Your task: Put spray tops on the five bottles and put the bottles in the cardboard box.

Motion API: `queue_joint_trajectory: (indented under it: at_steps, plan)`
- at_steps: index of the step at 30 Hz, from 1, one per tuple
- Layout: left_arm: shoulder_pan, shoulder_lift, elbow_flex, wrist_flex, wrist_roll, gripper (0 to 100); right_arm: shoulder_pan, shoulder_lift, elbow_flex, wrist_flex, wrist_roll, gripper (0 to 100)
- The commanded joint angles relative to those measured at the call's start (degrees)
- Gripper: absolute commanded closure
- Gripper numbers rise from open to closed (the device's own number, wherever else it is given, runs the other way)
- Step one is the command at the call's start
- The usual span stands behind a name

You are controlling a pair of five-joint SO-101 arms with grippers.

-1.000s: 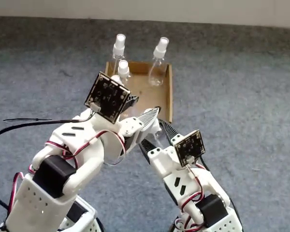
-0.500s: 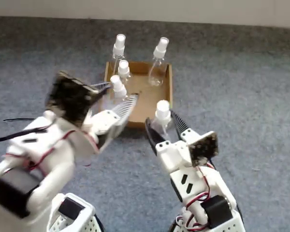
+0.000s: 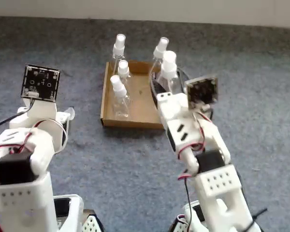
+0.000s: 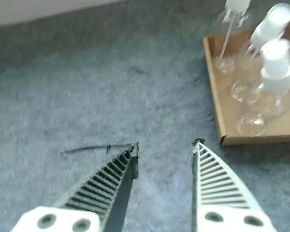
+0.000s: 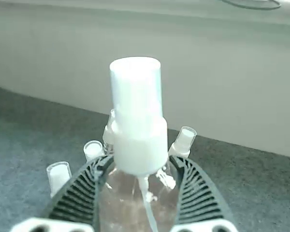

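The cardboard box [image 3: 135,121] lies on the grey carpet at mid-table. Three capped clear bottles stand along its left side: the far one [image 3: 119,47], the middle one [image 3: 123,70] and the near one [image 3: 119,96]. Another capped bottle [image 3: 160,48] stands at the far right corner. My right gripper [image 3: 166,89] [image 5: 140,166] is shut on a fifth bottle [image 3: 169,63] [image 5: 135,116], held upright with its white spray top on, over the box's right side. My left gripper [image 4: 166,145] [image 3: 67,121] stands open over bare carpet left of the box [image 4: 216,96].
Grey carpet [image 3: 251,121] covers the table all round the box. A thin black cable [image 4: 96,148] lies on the carpet just beyond my left fingertips. A pale wall runs along the far edge [image 3: 145,9].
My left arm has pulled back from the box to the left, with its gripper open. My right gripper has carried the capped bottle from in front of the box to over its right side.
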Motion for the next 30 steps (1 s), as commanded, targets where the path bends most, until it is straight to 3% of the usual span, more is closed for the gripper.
queue_joint_trajectory:
  at_steps: [1, 3, 6, 10, 20, 30]
  plan:
    - [-5.58, -0.22, 14.73, -10.37, -0.53, 83, 0.4, 6.02, -4.62, -6.29, 8.09, 99.3]
    - [-6.29, -0.22, 20.62, -16.18, 0.44, 83, -0.13, 7.78, -4.44, -11.91, 7.38, 99.4]
    - [-6.46, 0.04, 27.38, -23.91, 3.52, 83, 0.31, 10.86, -1.01, -22.11, -2.64, 99.5]
    - [-6.2, 0.04, 30.81, -27.08, 3.87, 83, 0.84, 16.57, 2.24, -34.07, -12.04, 99.5]
    - [-6.11, -0.13, 32.66, -27.34, 3.96, 83, 1.8, 35.91, 2.77, -51.38, -11.87, 99.5]
    - [-3.03, -0.22, 33.8, -27.34, 3.96, 83, 3.3, 48.31, 2.42, -55.96, -11.78, 99.5]
